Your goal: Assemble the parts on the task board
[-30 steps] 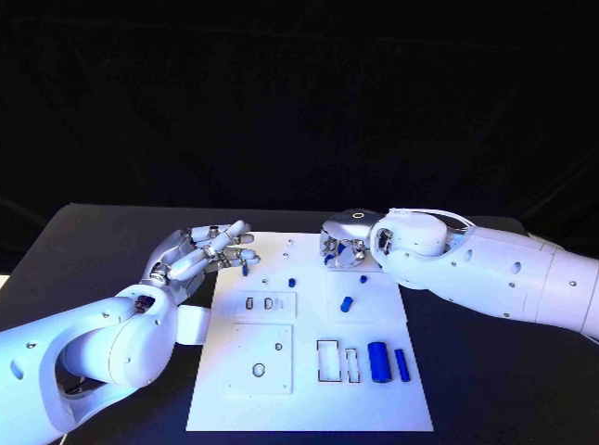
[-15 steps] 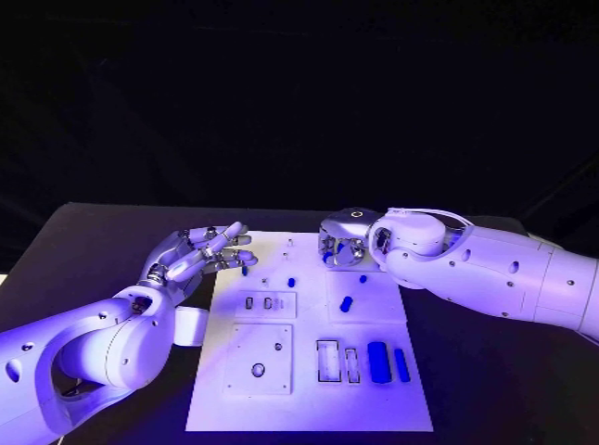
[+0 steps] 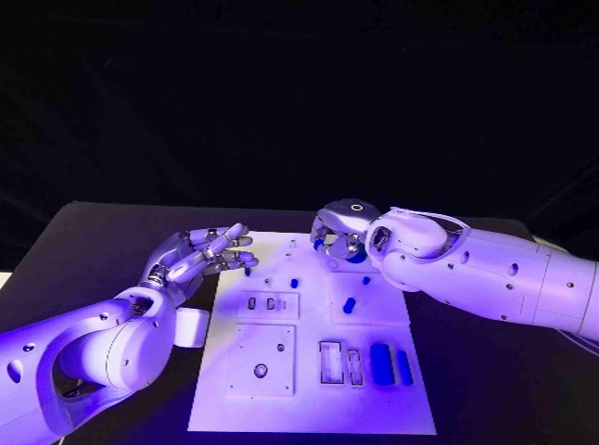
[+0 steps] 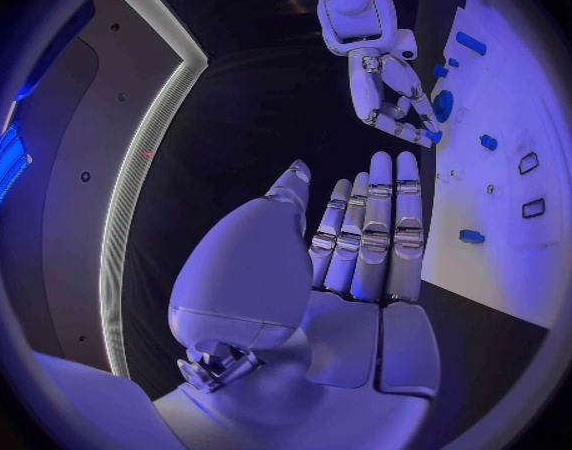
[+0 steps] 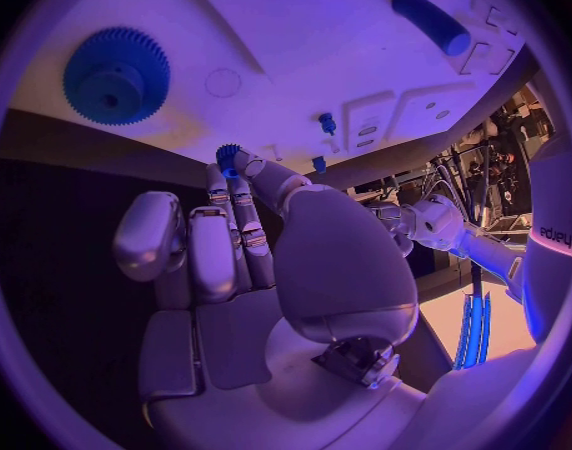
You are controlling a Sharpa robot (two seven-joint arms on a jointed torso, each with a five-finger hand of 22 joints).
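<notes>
The white task board (image 3: 380, 408) lies in the middle of the table. My right hand (image 3: 337, 234) hovers over its far end and pinches a small blue gear (image 5: 227, 155) between thumb and fingertip. A large blue gear (image 5: 116, 74) sits on the board just to the right of those fingertips. My left hand (image 3: 199, 255) floats at the board's far left edge, fingers straight and apart from the thumb, holding nothing. In the left wrist view the right hand (image 4: 389, 95) is ahead of the left hand (image 4: 361, 240), beside the large gear (image 4: 442, 105).
Loose blue parts lie on the board: a short piece (image 3: 348, 304) mid-board, a thick cylinder (image 3: 381, 364) and a thin bar (image 3: 404, 364) near the front right. A blue cylinder (image 5: 430, 20) shows in the right wrist view. The white block (image 3: 190, 326) off the board's left edge is part of my left wrist.
My right hand has shifted slightly toward the board's far end with its fingers further left. The left hand has stayed almost still.
</notes>
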